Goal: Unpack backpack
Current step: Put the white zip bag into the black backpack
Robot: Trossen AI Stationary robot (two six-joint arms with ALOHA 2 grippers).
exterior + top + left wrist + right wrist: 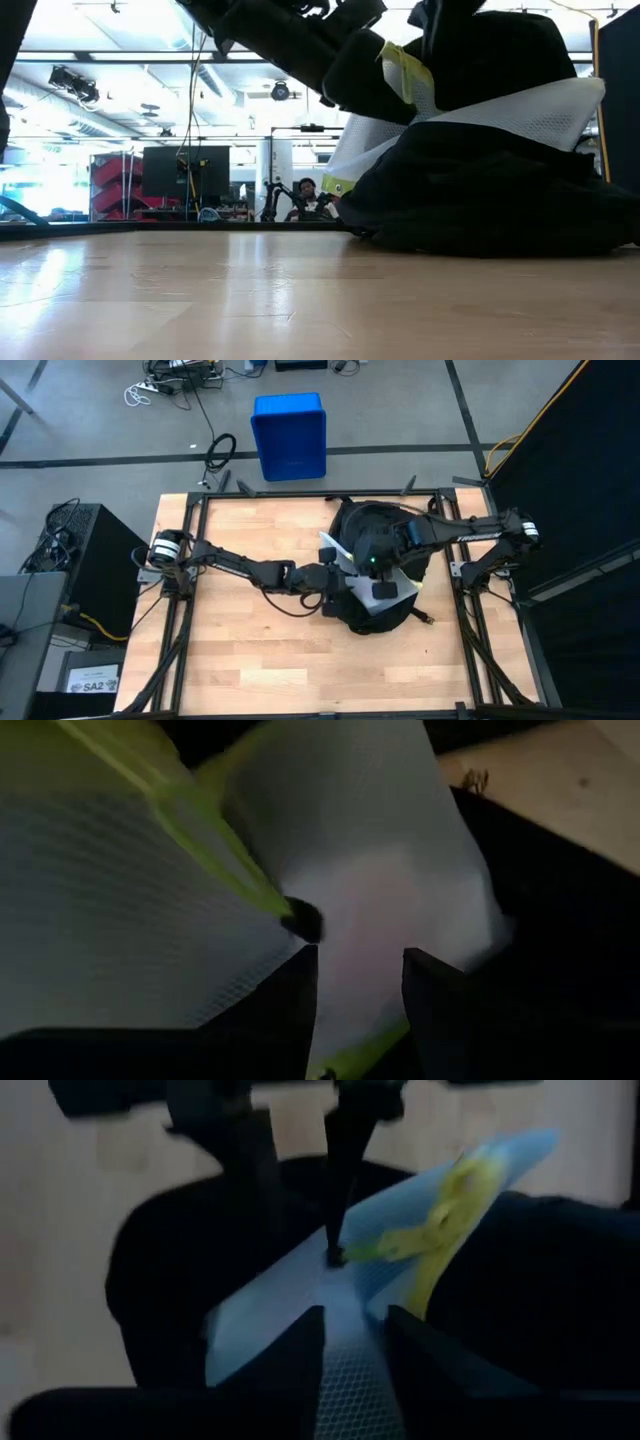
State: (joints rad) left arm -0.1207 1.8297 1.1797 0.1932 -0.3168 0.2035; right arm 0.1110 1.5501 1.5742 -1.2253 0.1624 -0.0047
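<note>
From above, you see the backpack (375, 570) lying right of centre on the wooden table (240, 650), with both arms meeting over it. The left gripper (345, 582) reaches in at the bag's left edge, the right gripper (378, 552) sits over its middle, and pieces of a white mesh pouch (385, 590) show between them. A blue bin (289, 435) stands on the floor beyond the table; only this view shows it.

At table height, the backpack (500, 190) fills the right side, and the mesh pouch (530, 110), edged in yellow-green, sticks out of its top. A person sits in the room behind.

The left wrist view gives you what the others hide: the left gripper (360, 990) has its fingers (290, 1010) a little apart, with the pouch (360, 870) passing between them.

In the right wrist view, the right gripper (355, 1340) shows its fingers (300, 1355) slightly apart around the pouch's mesh (345, 1370); you cannot tell whether they grip it.
</note>
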